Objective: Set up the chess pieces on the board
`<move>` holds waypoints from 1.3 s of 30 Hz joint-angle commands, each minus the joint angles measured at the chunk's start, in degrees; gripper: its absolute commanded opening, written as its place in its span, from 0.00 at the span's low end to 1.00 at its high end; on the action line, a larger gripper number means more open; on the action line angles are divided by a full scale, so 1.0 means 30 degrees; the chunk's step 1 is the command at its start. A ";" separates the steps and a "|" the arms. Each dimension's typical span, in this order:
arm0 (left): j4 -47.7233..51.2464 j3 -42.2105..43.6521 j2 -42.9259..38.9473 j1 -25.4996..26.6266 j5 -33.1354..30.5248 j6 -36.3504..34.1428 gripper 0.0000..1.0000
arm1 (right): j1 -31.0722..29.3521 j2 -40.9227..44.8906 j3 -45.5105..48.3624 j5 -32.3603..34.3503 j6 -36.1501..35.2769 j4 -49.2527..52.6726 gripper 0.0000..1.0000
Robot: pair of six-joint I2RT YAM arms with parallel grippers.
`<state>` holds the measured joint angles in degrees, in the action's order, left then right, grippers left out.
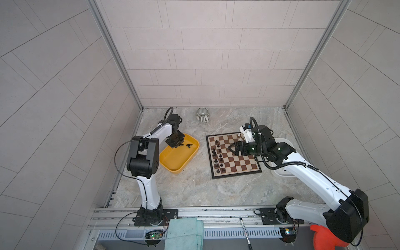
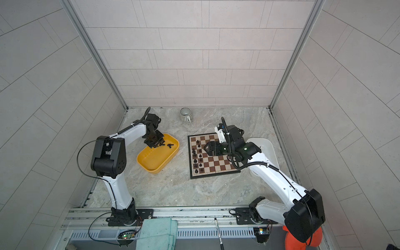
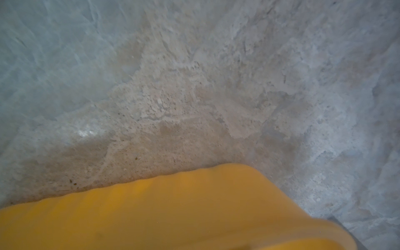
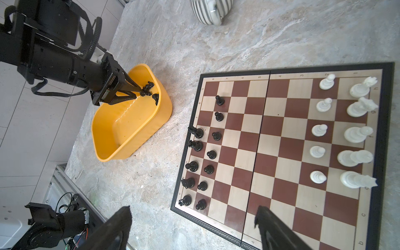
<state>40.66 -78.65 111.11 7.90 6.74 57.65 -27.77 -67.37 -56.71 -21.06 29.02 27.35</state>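
The board [image 1: 238, 166] [image 2: 216, 166] [image 4: 281, 151] lies right of centre. Black chess pieces [image 1: 218, 155] [image 4: 203, 155] stand in two files along its left side. White chess pieces [image 4: 346, 129] partly fill two files on the opposite side, mostly hidden under my right arm in both top views. A few loose black pieces [image 1: 188, 146] [image 4: 149, 86] lie in the yellow tray [image 1: 173, 162] [image 3: 151, 216]. My left gripper [image 1: 181, 145] [image 4: 140, 92] reaches into that tray, pinched on one of them. My right gripper [image 1: 230, 148] [image 4: 192, 214] hovers open over the board, holding nothing.
A white tray [image 1: 283, 173] [image 2: 268, 147] sits right of the board under my right arm. A striped mug [image 1: 202, 114] [image 4: 208, 10] stands at the back. On the front rail lie a green cloth [image 1: 184, 233] and a pen [image 1: 244, 231]. Tiled walls enclose the marble table.
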 commanded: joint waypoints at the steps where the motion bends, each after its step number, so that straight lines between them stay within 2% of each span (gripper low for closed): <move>1: 0.0231 -0.0161 0.0757 0.0054 -0.0388 0.0468 0.33 | 0.0115 0.0456 -0.0342 -0.0099 -0.0201 0.0373 0.91; 12: 0.1120 -0.1244 0.1918 0.0146 -0.1183 -0.0378 0.31 | 0.0262 0.0776 -0.0136 -0.0129 -0.0149 0.0343 0.91; 19: 0.0992 -0.1440 0.2236 0.0244 -0.1672 -0.0872 0.30 | 0.0263 0.0980 0.0004 -0.0358 -0.0069 -0.0031 0.97; 26: 0.0650 -0.0952 0.1361 0.0395 -0.2652 -0.1774 0.20 | 0.0262 0.1247 0.0409 -0.0714 0.0158 -0.0577 0.99; 31: 0.0291 -0.0531 0.0748 0.0516 -0.2791 -0.2242 0.18 | 0.0264 0.1306 0.0527 -0.0806 0.0262 -0.0737 0.99; 39: 0.0024 0.0439 -0.1817 0.0764 -0.1220 -0.2722 0.17 | 0.0262 0.1263 0.0777 -0.1071 0.0435 -0.1719 0.99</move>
<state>40.58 -78.41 110.83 9.98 1.65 50.54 -27.20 -64.55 -54.76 -23.59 29.50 24.49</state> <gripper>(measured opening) 0.214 0.988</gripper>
